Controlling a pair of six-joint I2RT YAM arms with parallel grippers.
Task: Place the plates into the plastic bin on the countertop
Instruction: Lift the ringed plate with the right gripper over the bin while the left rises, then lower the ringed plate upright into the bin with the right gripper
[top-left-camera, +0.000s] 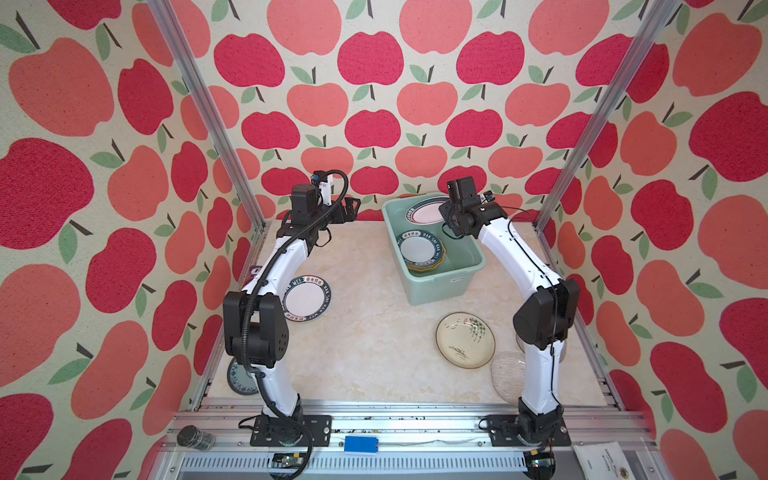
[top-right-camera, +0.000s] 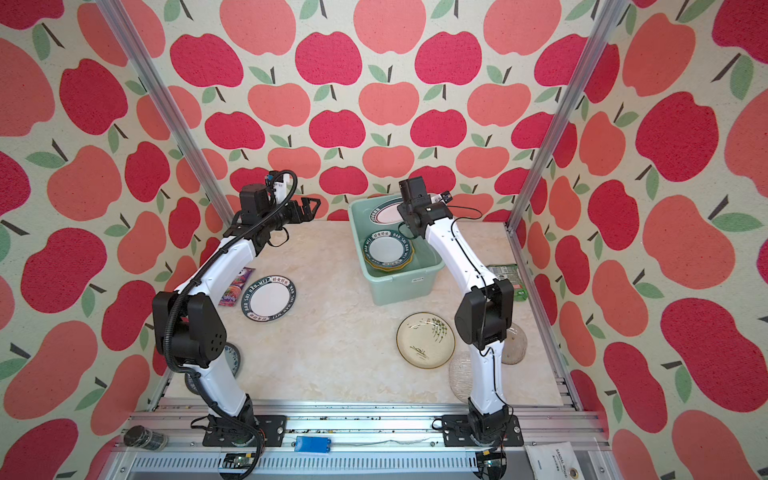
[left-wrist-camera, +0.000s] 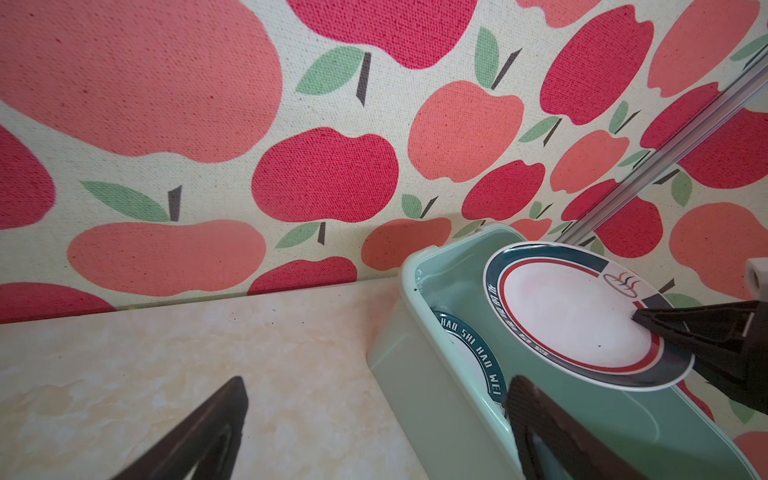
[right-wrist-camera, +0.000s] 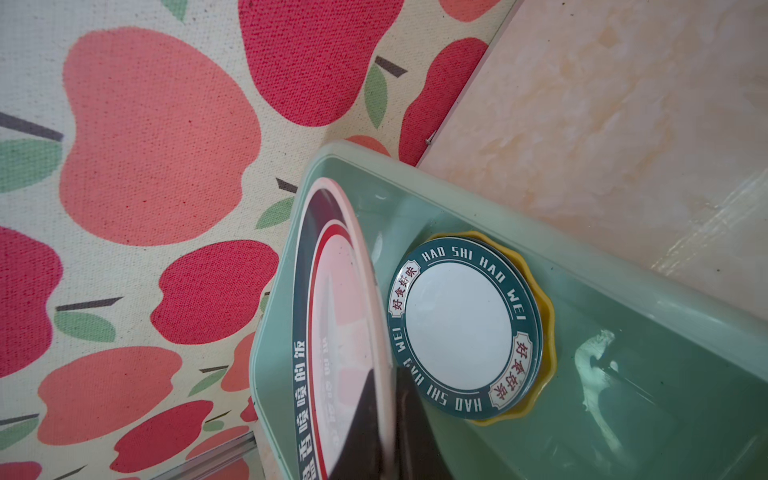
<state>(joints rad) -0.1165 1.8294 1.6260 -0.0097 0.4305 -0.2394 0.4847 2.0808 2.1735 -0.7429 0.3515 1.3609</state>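
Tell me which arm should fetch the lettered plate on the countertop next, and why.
Left. The left tool is open and empty, and the lettered plate lies beside that arm. The right tool is shut on the red-rimmed plate inside the bin.

left end effector (top-left-camera: 351, 207): jaws wide | right end effector (right-wrist-camera: 386, 415): clamped tight

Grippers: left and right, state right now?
Left gripper: open, holding nothing.
Right gripper: shut on the red-ringed plate, tilted in the plastic bin.
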